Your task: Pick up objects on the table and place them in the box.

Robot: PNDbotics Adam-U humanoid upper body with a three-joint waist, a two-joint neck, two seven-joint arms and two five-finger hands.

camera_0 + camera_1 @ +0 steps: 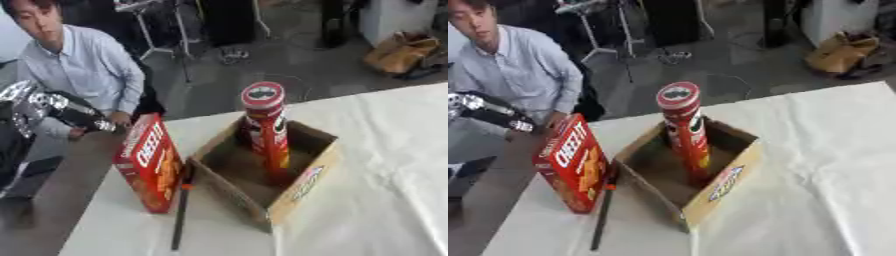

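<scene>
A cardboard box [302, 192] sits open on the white tabletop [385, 165], and a tall red can of crisps [266, 127] already stands upright inside it, leaning a little toward the far wall. Just to the left of the box a red cracker box [149, 162] stands on its short end near the tabletop's left edge, and a long thin black tool with an orange band [183, 202] lies between it and the cardboard box, its upper end close against both. Those two look like what is left to put away. The robot's left arm [61, 110], black with silver joints, comes in at the upper left, off the tabletop's edge; I cannot tell whether its hand is spread or closed, as the end of the arm is too unclear. The right hand shows in neither view. To do the next step well, I would take the cracker box by its narrow sides from above, lift it straight so that it does not topple off the near edge, and lower it into the free space left of the can. The can is the obstacle, since it fills the middle and may tip if knocked. The thin tool lies flat and will be awkward to pinch. A person sits just beyond the tabletop's left corner, close to the arm.
</scene>
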